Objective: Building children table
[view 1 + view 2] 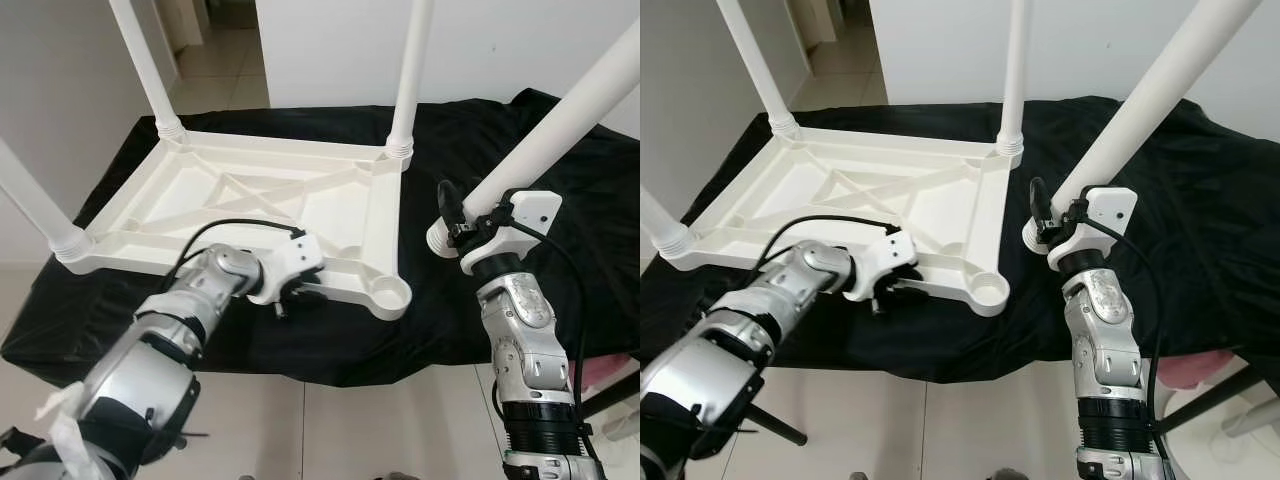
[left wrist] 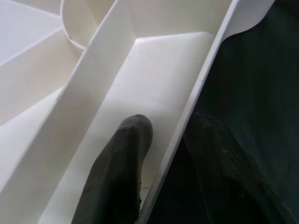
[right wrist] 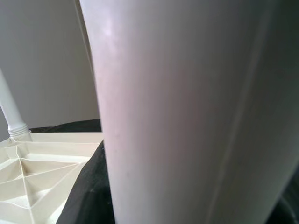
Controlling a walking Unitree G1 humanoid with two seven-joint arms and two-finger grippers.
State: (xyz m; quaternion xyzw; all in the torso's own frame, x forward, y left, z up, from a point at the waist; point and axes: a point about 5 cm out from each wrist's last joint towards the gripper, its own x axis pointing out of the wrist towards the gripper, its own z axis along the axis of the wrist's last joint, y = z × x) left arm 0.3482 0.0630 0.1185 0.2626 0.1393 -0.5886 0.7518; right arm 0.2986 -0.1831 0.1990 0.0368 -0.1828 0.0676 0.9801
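Three legs (image 1: 411, 75) fitted, right hand (image 1: 455, 222) gripping fourth leg (image 1: 560, 125), left hand (image 1: 290, 297) straddling tabletop (image 1: 330, 215) rim

White tabletop (image 1: 250, 200) lies upside down, three legs fitted; fourth leg (image 1: 560, 125) apparently loose, tilted

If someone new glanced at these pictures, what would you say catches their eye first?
Most striking is the upturned white plastic children's table top on a black cloth, with three white legs standing up from its corners. The right gripper holds the fourth white tubular leg tilted, beside the empty round corner socket. The left gripper straddles the table's near rim, one finger on each side.
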